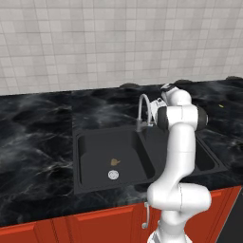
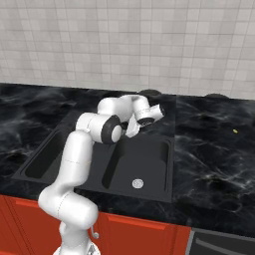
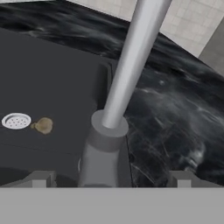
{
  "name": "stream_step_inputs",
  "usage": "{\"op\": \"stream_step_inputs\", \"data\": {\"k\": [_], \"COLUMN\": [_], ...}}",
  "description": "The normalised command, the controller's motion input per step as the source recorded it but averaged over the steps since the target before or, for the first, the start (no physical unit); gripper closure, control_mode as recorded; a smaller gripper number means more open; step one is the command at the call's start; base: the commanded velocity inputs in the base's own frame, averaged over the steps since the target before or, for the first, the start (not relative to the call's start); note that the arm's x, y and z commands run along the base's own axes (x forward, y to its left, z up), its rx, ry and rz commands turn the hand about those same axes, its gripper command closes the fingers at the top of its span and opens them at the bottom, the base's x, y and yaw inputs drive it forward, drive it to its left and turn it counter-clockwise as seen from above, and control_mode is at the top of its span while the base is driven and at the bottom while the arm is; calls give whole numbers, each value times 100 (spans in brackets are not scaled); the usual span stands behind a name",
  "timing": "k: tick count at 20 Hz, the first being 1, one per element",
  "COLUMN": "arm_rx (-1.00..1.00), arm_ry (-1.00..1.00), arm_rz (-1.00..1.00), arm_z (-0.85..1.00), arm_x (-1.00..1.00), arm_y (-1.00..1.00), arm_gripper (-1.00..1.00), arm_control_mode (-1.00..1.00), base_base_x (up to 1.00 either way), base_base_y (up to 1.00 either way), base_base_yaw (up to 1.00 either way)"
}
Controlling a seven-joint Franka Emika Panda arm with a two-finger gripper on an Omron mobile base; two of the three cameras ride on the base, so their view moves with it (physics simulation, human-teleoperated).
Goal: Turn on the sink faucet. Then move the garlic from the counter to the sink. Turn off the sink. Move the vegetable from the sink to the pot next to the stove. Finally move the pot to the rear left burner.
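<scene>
The hand sits at the faucet, at the rear rim of the sink by the divider between its two basins; its two fingertips stand wide apart, one on either side of the faucet's grey base, with clear gaps and nothing held; the spout rises steeply between them; the garlic lies on the floor of the left basin, just beside the round drain, below the hand and toward the front edge of the black marble desk, well apart from the fingertips.
</scene>
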Motion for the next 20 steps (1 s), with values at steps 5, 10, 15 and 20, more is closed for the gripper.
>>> {"op": "stream_step_inputs", "data": {"k": [5, 10, 15, 20], "arm_rx": [1, 3, 3, 0], "arm_ry": [0, 0, 0, 0], "arm_rz": [1, 0, 0, 0], "arm_z": [-28, -24, -13, -1], "arm_x": [10, 14, 11, -4], "arm_y": [-24, -35, -33, -13], "arm_gripper": [-100, -100, -100, -100], "arm_control_mode": [-100, -100, -100, -100], "base_base_x": [0, 0, 0, 0], "base_base_y": [0, 0, 0, 0], "base_base_yaw": [0, 0, 0, 0]}}
